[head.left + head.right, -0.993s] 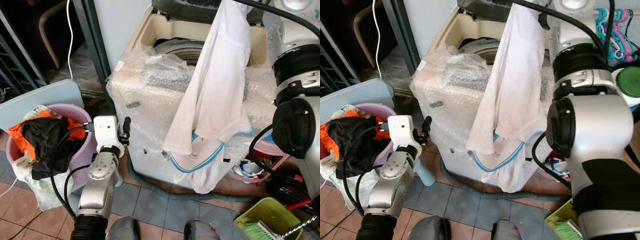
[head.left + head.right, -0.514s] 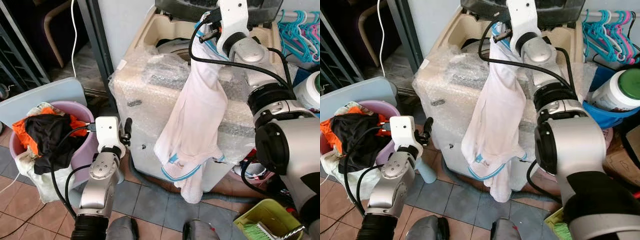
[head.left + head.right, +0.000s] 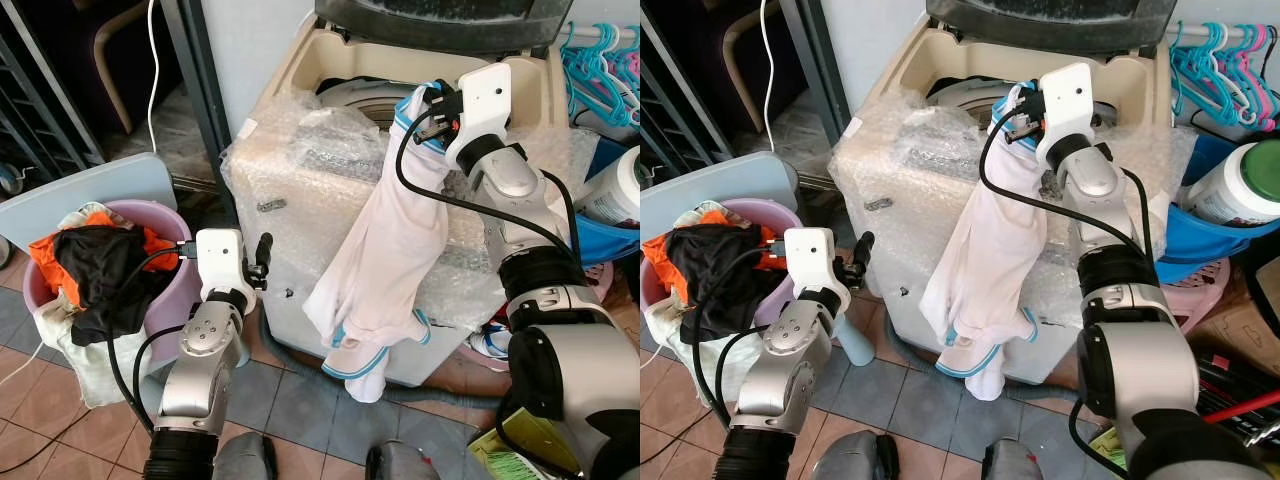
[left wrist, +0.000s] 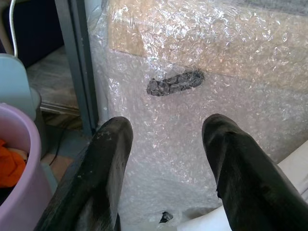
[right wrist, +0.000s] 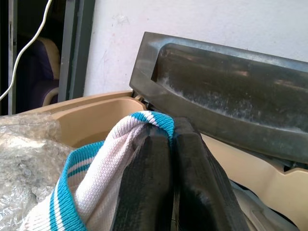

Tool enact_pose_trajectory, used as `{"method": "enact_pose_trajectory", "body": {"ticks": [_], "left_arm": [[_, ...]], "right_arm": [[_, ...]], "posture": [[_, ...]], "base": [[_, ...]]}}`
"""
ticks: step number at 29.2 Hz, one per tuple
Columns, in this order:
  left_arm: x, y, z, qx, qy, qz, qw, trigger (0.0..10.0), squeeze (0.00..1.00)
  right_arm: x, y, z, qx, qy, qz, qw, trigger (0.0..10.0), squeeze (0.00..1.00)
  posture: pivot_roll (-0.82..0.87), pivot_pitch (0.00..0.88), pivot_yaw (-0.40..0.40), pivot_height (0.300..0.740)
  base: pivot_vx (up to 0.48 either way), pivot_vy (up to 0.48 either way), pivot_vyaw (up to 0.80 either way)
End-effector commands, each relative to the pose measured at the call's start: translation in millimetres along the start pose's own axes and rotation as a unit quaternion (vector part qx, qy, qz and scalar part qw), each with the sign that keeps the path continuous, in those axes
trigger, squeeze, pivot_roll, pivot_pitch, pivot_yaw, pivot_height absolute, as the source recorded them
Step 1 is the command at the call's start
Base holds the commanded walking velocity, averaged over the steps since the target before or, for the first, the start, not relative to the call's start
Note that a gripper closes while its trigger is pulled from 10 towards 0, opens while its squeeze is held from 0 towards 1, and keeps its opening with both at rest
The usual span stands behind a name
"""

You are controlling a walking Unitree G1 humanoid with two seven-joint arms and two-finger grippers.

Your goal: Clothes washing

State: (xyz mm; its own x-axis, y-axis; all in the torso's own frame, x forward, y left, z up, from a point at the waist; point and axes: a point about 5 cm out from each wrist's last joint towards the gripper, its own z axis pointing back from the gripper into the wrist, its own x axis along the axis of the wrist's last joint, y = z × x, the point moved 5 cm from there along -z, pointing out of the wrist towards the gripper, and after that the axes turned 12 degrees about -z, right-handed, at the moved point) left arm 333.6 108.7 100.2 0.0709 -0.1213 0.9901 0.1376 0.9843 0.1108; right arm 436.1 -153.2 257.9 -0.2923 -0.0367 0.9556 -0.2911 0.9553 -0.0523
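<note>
White garment (image 3: 385, 260) hangs from the right gripper (image 5: 166, 139), pinched at its blue-trimmed edge beside the washing machine (image 3: 330, 60) opening. Left gripper (image 4: 166, 144) is spread, holding nothing (idle). Risk: the trailing cloth may snag on the bubble wrap (image 3: 300, 200).

You're in a home laundry corner: top-loading washing machine (image 3: 330, 170), clothes-filled basket (image 3: 165, 290), hangers (image 3: 600, 60), tiled floor (image 3: 300, 410).

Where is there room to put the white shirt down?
The open washing machine tub behind the right claw holding the white shirt has room. The purple basket by the left claw is crowded with clothes; bubble wrap covers the machine's front.
</note>
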Motion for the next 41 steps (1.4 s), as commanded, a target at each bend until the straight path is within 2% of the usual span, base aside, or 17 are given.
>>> {"method": "enact_pose_trajectory", "body": {"ticks": [1,3,8,10,22,26,27,28,31,32,33,35,36,38,39,40,41], "left_arm": [[3.3,3.7,3.0,0.003,-0.007,0.005,1.000,10.0,0.00],[0.2,11.1,7.3,0.018,-0.003,0.006,1.000,10.0,0.00],[-1.6,10.1,9.6,0.013,0.000,0.007,1.000,10.0,0.00],[-2.3,9.1,10.1,0.009,0.000,0.005,1.000,10.0,0.00],[-0.5,6.1,11.3,0.004,-0.004,0.004,1.000,10.0,0.00],[-3.1,2.7,8.3,0.000,0.006,0.003,1.000,10.0,0.00],[-3.1,2.7,8.3,0.000,0.006,0.003,1.000,10.0,0.00],[-3.5,1.5,7.5,-0.002,0.008,0.004,1.000,10.0,0.00],[-3.8,1.2,7.2,-0.002,0.009,0.004,1.000,10.0,0.00],[-3.8,1.1,7.1,-0.001,0.009,0.004,1.000,10.0,0.00],[-3.5,1.1,7.1,0.000,0.009,0.004,1.000,10.0,0.00],[-4.0,1.6,7.6,0.003,0.009,0.004,1.000,10.0,0.00],[-4.1,2.4,8.1,0.007,0.010,0.005,1.000,10.0,0.00],[-4.0,2.6,8.3,0.009,0.009,0.006,1.000,10.0,0.00],[-3.7,2.4,9.7,0.013,0.009,0.007,1.000,10.0,0.00],[-3.7,2.4,9.7,0.013,0.009,0.007,1.000,10.0,0.00],[-3.5,2.1,10.5,0.014,0.009,0.007,1.000,10.0,0.00]], "right_arm": [[17.2,-1.6,0.9,-0.006,-0.030,-0.004,1.000,10.0,0.00],[14.9,-2.9,15.3,-0.013,-0.035,-0.004,0.999,10.0,0.00],[14.6,-6.7,19.4,-0.017,-0.029,0.010,0.999,10.0,0.00],[24.5,-12.2,16.7,-0.018,-0.035,0.033,0.999,10.0,0.00],[35.4,-15.9,15.9,-0.030,-0.041,0.042,0.998,10.0,0.00],[46.3,-20.6,-3.6,-0.027,-0.028,0.059,0.997,10.0,0.00],[46.3,-20.6,-3.6,-0.027,-0.028,0.059,0.997,10.0,0.00],[61.4,-29.0,-20.0,-0.032,-0.016,0.063,0.997,10.0,0.00],[66.6,-32.3,-24.3,-0.036,-0.012,0.068,0.997,10.0,0.00],[79.3,-36.5,-31.4,-0.041,-0.013,0.084,0.996,10.0,0.00],[103.1,-42.7,-41.7,-0.048,-0.017,0.075,0.996,10.0,0.00],[121.8,-42.2,-47.7,-0.047,-0.026,0.091,0.994,10.0,0.00],[140.1,-37.0,-52.4,-0.042,-0.041,0.130,0.990,10.0,0.00],[145.7,-35.1,-53.8,-0.040,-0.045,0.140,0.988,10.0,0.00],[173.5,-30.9,-57.7,-0.049,-0.077,0.163,0.982,10.0,0.00],[173.5,-30.9,-57.7,-0.049,-0.077,0.163,0.982,10.0,0.00],[186.4,-29.5,-58.6,-0.056,-0.092,0.173,0.979,10.0,0.00]], "posture": [[-0.04,0.072,0.027,0.740],[-0.04,0.079,0.029,0.740],[-0.04,0.082,0.030,0.740],[-0.04,0.080,0.028,0.740],[-0.04,0.076,0.035,0.740],[-0.04,0.074,0.036,0.740],[-0.04,0.074,0.036,0.740],[-0.04,0.073,0.034,0.740],[-0.03,0.071,0.031,0.740],[-0.03,0.069,0.024,0.740],[-0.03,0.069,0.020,0.740],[-0.02,0.066,0.007,0.740],[-0.02,0.065,0.004,0.740],[-0.02,0.068,-0.002,0.740],[-0.01,0.074,-0.008,0.740],[-0.01,0.074,-0.008,0.740],[0.00,0.076,-0.010,0.740]], "base": [[0.000,0.000,0.00],[0.298,0.000,0.00],[0.345,0.000,0.00],[0.360,0.317,0.00],[0.399,0.266,0.00],[0.232,0.000,0.00],[0.000,0.000,0.00],[0.000,0.000,0.00],[0.000,0.000,0.00],[0.000,0.000,0.00],[0.000,0.000,0.00],[0.000,0.000,0.00],[0.000,0.000,0.00],[0.000,0.000,0.00],[0.000,0.000,0.00],[0.000,0.000,0.00],[0.000,0.000,0.00]]}}
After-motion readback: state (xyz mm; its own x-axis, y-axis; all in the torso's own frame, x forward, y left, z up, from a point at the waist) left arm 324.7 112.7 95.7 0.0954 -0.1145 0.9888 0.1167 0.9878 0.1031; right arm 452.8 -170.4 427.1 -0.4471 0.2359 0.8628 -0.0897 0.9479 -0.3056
